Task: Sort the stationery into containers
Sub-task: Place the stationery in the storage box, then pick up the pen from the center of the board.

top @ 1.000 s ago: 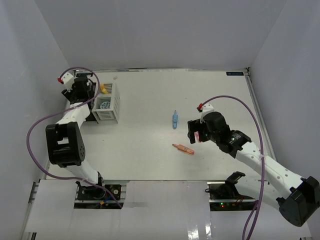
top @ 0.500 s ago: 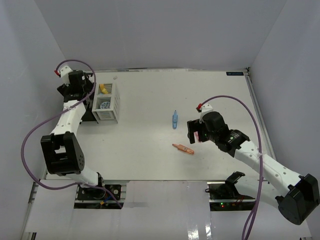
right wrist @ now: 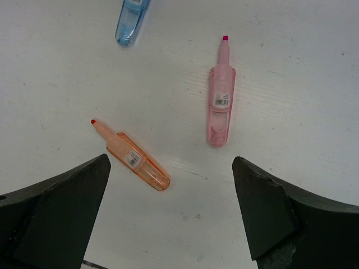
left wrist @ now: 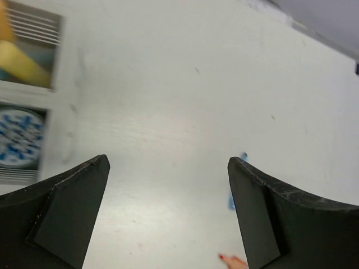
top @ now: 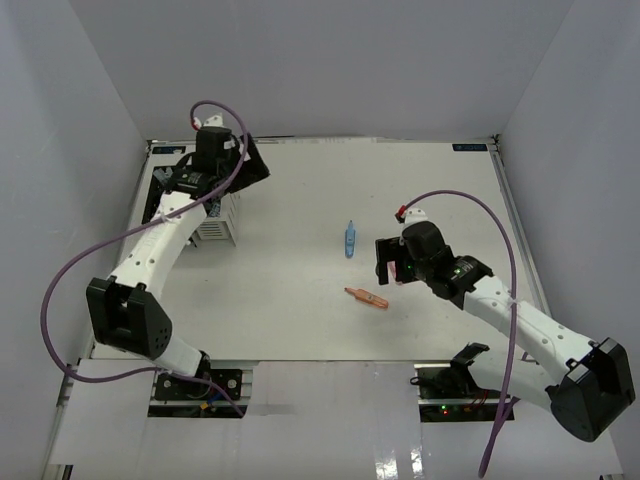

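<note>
Stationery shows in more than one place. Three stubby markers lie loose on the table (top: 290, 200), right of its middle: a blue marker (right wrist: 132, 19), a pink marker (right wrist: 220, 106) and an orange marker (right wrist: 134, 162), all flat and apart from one another. The right gripper (right wrist: 171, 168) hangs above them with its jaws spread wide and nothing between them. In its wrist view the pink marker lies lengthwise ahead of the gap (coloured tip pointing away). The orange one slants to the left of it, and the blue one lies farther off, cut by the top edge.

Other items sit in the white organizer (left wrist: 31, 95) at the table's far left: a yellow marker (left wrist: 19, 61) in one compartment and a blue-and-white tape roll (left wrist: 17, 143) in the next. The left gripper (left wrist: 168, 168) hovers over the table just beside that organizer, jaws released and empty. From overhead the left arm covers most of the organizer, so its other contents cannot be told.
</note>
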Available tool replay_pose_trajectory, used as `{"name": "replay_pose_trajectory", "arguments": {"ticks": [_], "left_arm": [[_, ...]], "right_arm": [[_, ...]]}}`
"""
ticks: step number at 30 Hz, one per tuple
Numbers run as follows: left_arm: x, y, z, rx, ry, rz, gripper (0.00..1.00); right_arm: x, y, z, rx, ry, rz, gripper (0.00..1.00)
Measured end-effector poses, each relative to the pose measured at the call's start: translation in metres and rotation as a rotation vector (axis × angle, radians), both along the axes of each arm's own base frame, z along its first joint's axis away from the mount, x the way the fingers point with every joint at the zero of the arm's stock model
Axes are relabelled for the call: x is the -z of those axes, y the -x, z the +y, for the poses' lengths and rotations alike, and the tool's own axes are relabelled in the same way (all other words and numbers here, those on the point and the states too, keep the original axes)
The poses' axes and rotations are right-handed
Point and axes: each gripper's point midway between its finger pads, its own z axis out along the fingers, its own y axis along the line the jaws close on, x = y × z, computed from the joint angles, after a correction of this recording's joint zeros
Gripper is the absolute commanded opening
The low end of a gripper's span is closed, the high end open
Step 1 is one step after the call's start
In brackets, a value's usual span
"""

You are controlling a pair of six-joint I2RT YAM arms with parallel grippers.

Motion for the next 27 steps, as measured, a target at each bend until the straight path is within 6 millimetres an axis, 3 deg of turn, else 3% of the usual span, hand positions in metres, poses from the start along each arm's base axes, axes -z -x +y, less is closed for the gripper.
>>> {"name": "replay_pose_trajectory", "arguments": {"ticks": [3,8,11,17,22,27], "left_arm": [[-0.001,0.013,-0.056,0.122,0.041,0.024,0.98],[0.013,0.029,-0.12,0.243,0.081,0.077,0.98],[0.037,0.035,-0.153,0.291,0.082,0.139,0.98],[0.104,0.052,-0.228,0.398,0.033,0.278,0.98],[0.154,0.07,-0.268,0.459,-0.036,0.358,0.96],[0.188,0.072,-0.278,0.451,-0.107,0.393,0.93]], "right_arm": [[-0.003,-0.001,-0.001,0.012,-0.006,-0.011,0.97],[-0.004,-0.002,-0.003,0.032,-0.01,-0.011,0.98],[-0.003,-0.002,-0.003,0.04,-0.014,-0.008,0.98],[-0.004,-0.003,-0.005,0.06,-0.019,-0.009,0.98],[-0.009,-0.002,-0.007,0.073,-0.033,-0.026,0.98],[-0.011,0.001,-0.01,0.079,-0.041,-0.038,0.98]]}}
